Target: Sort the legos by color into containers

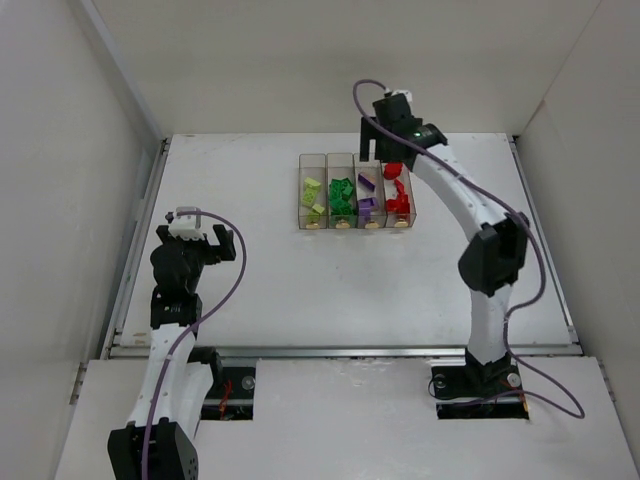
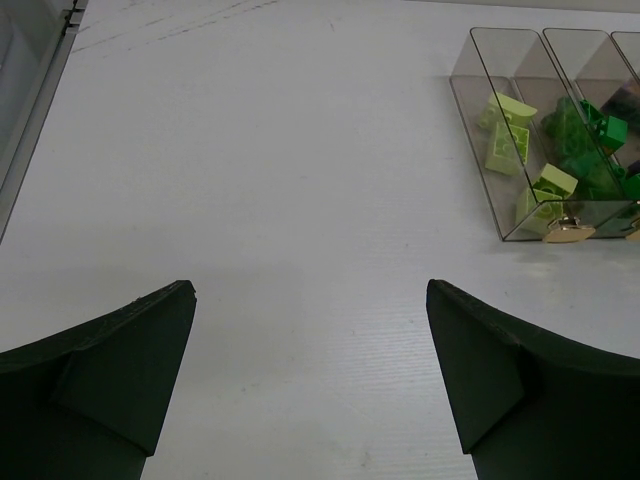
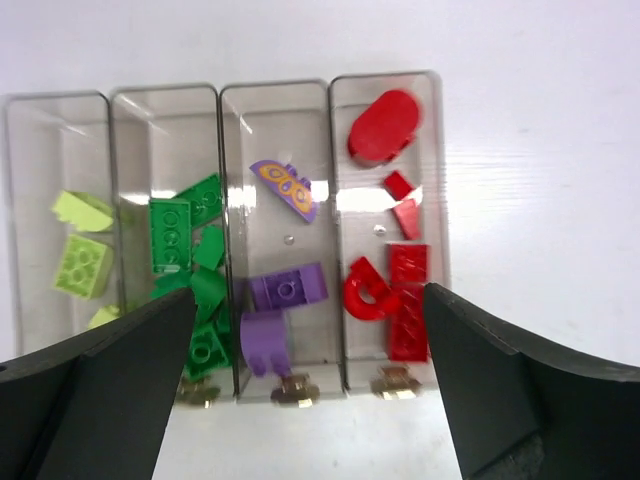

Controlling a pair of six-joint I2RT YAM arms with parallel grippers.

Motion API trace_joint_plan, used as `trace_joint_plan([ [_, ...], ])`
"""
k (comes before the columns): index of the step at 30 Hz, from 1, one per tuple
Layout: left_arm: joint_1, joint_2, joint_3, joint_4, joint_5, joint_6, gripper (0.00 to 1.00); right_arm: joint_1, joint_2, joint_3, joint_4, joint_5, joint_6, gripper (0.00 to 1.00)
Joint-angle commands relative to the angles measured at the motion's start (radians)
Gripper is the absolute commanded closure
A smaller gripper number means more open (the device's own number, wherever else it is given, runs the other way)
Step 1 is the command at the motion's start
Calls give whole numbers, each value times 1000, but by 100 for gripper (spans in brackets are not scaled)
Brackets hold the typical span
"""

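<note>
Right fingers (image 3: 520, 400) spread wide, empty, above the containers (image 3: 275, 130). Legos (image 3: 170, 235) lie inside, one colour per bin: yellow-green, green, purple, red. Left fingers (image 2: 120, 370) released, empty, over the desk (image 2: 300, 150), well apart.

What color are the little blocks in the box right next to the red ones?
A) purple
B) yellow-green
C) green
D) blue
A: the purple legos lie in the bin directly beside the one holding the red legos.
</note>
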Motion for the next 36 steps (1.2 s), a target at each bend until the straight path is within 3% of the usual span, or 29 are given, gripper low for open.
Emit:
trace_joint_plan([
  [1,4,-3,32,31,1,-1,1,-34,-229,-77,89,66,19,0],
  [9,4,-3,32,31,12,-1,1,-355,-499,-399,126,162,117,0],
  [15,4,-3,32,31,12,-1,1,-563,-605,-574,113,107,258,0],
  [19,4,-12,32,31,12,-1,1,-572,-610,-597,97,97,258,0],
  [27,4,-12,32,22,21,-1,1,-572,-507,-477,-51,87,258,0],
  [36,4,-21,32,22,21,-1,1,-572,-556,-528,9,43,220,0],
])
